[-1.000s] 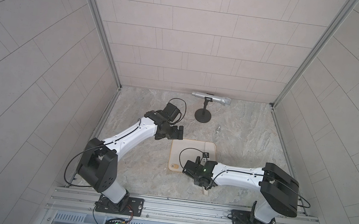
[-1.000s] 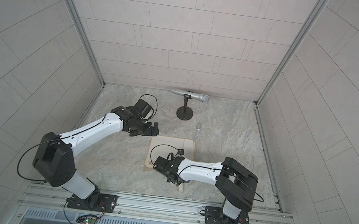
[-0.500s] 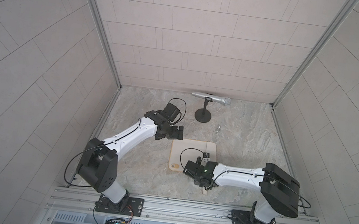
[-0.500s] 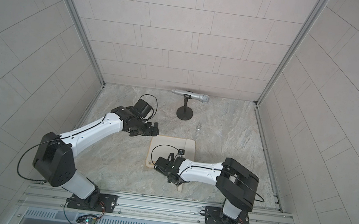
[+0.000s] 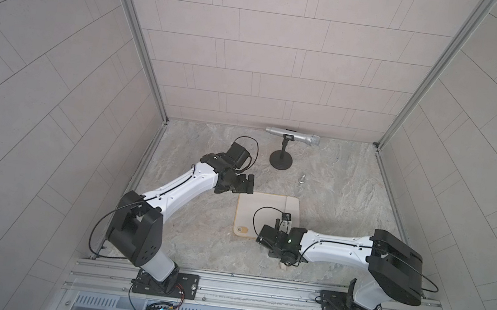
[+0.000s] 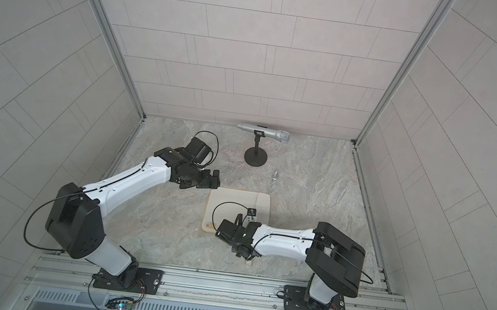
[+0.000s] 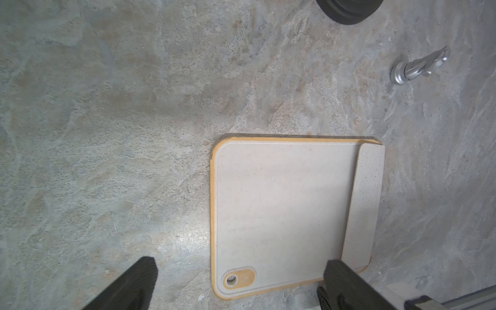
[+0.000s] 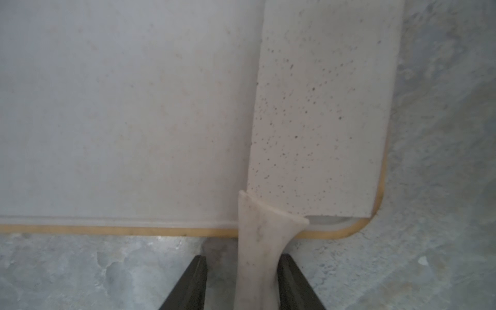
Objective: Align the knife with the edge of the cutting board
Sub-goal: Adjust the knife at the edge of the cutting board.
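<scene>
The knife (image 5: 293,209) lay on the cutting board (image 5: 261,209), along its right edge in a top view, long axis up-down, handle toward the lower frame. The right fingers (image 8: 192,281) stood parted around the handle. The left fingers (image 7: 134,281) were spread wide.

The right gripper (image 8: 243,257) has opened, releasing the knife (image 8: 316,107) handle.

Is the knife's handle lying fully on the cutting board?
No, in the right wrist view the knife has its handle sticking out past the cutting board and its tan rim, over the stone tabletop.
</scene>
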`<state>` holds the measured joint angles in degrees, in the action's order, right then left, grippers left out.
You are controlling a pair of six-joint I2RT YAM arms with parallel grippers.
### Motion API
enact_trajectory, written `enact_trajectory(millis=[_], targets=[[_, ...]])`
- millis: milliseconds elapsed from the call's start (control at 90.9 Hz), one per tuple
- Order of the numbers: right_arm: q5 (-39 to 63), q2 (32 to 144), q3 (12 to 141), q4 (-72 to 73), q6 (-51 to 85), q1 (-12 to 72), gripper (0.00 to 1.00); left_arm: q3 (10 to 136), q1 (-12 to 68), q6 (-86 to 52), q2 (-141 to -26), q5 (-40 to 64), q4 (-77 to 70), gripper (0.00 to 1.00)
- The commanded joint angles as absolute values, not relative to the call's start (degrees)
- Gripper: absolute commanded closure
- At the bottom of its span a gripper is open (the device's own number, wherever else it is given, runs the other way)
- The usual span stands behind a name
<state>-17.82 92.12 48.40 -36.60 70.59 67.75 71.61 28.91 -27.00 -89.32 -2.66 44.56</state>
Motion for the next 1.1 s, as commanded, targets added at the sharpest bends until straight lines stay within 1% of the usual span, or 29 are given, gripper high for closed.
enact_trajectory(millis=[0, 154, 319, 429, 715, 792, 1090], targets=[[-14.08, 94.24, 45.86, -35.22, 71.89, 68.65, 0.58, 72.25, 29.33, -26.66, -88.90, -3.10, 45.87, 0.00], [-14.02, 95.27, 45.08, -34.13, 72.33, 68.80, 0.62, 72.29, 29.38, -26.63, -88.85, -3.26, 45.88, 0.00], [-14.56, 95.62, 45.36, -34.65, 72.42, 68.85, 0.73, 72.33, 29.36, -26.61, -88.83, -3.27, 45.88, 0.00], [-15.28, 95.45, 46.09, -35.39, 72.09, 68.83, 0.83, 72.31, 29.36, -26.67, -88.77, -3.38, 45.93, 0.00], [-18.48, 93.81, 48.40, -39.48, 71.76, 69.05, 0.98, 72.40, 29.38, -26.63, -89.02, -3.62, 45.97, 0.00], [-19.41, 92.83, 48.47, -40.42, 72.04, 69.09, 1.00, 72.33, 29.37, -26.64, -89.06, -3.61, 45.94, 0.00], [-20.87, 90.81, 48.67, -42.57, 72.31, 69.18, 1.00, 72.34, 29.36, -26.54, -89.33, -3.92, 46.02, 0.00]])
